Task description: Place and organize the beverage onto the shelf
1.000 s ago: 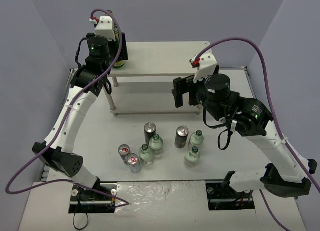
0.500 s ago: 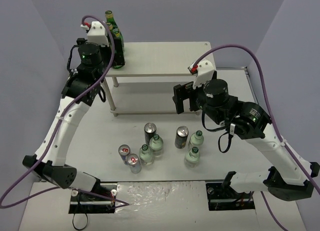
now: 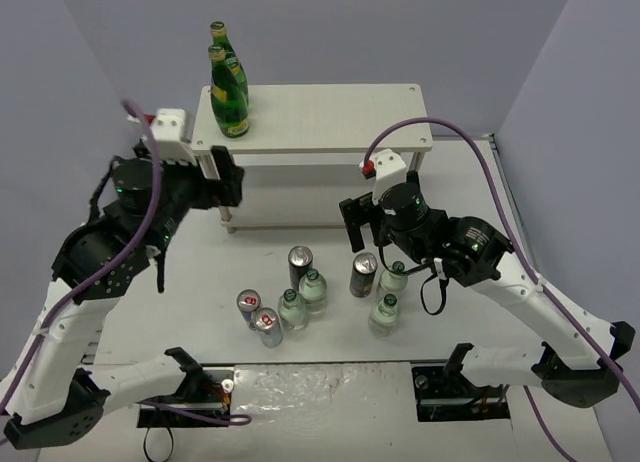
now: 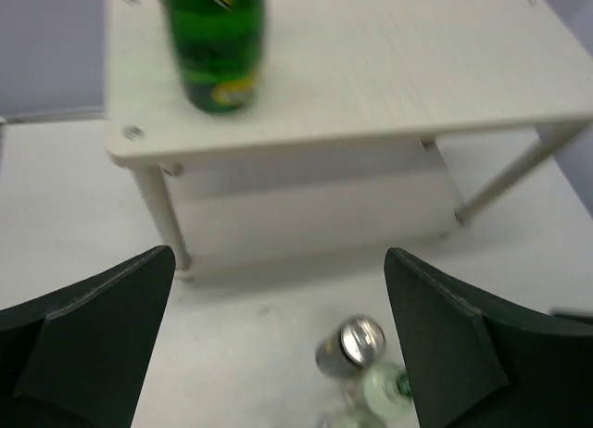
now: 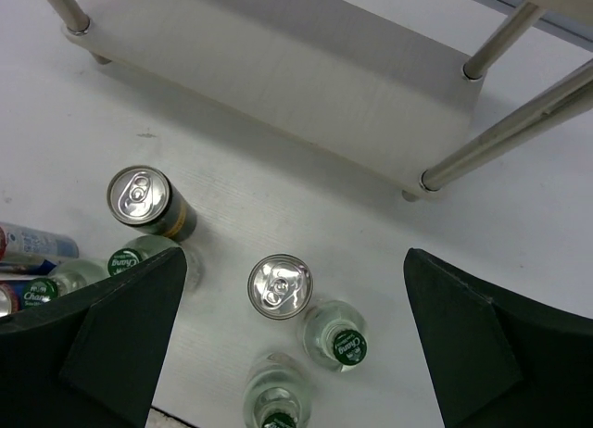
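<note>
Two green bottles (image 3: 228, 102) on shelf (image 3: 330, 117) corner, beyond left hand (image 4: 280, 257); fingers (image 4: 102, 326) apart, seemingly empty.

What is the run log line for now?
left fingers open, empty | right fingers open, above black can | two green bottles on shelf top | eight drinks on table

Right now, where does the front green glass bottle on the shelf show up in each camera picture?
Top external: the front green bottle stands upright at the left end of the shelf, with a second bottle behind it.
Left wrist: top left, its neck cut off by the frame.
Right wrist: not in it.
Shared landmark: the shelf's lower board appears in all three.
</note>
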Available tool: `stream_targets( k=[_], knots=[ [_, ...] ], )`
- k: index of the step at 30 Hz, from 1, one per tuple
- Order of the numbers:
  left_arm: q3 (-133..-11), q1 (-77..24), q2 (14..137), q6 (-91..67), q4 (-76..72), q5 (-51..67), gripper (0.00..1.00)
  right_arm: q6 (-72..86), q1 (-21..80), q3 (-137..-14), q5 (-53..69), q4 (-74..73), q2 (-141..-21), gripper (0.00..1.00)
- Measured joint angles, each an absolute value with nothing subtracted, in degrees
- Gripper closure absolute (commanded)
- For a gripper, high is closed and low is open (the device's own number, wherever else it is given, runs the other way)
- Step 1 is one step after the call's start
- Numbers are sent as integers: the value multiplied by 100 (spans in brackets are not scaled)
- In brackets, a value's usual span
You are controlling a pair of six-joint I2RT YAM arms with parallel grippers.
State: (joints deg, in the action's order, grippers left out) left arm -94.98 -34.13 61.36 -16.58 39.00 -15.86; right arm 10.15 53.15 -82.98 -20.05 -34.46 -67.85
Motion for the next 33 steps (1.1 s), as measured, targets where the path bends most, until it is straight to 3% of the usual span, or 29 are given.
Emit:
stream_targets(
  k=[5, 11, 13, 16, 28, 33],
  knots=[
    [-9351, -5760, 6560, -2342, 5004, -2447, 6, 1098, 5269, -8243, -2270, -3439, -6650, 0],
    [-8687, -7102, 7328, -3033, 5527, -2753, 2, 1194, 5251, -8213, -2364, -3433, -6309, 0],
    [-8593, -7271, 7456, -3227, 5627, -2877, 0, 1199, 5251, -8195, -2370, -3433, -6171, 0],
    [-8388, -7306, 7498, -3522, 5684, -3044, 11, 1199, 5247, -8195, -2381, -3424, -6040, 0],
    [-7107, -7155, 7358, -4237, 5402, -2915, 31, 1192, 5247, -8193, -2381, -3406, -6176, 0],
    [-6650, -7037, 7352, -4342, 5183, -2659, 45, 1192, 5247, -8195, -2353, -3404, -6239, 0]
  ],
)
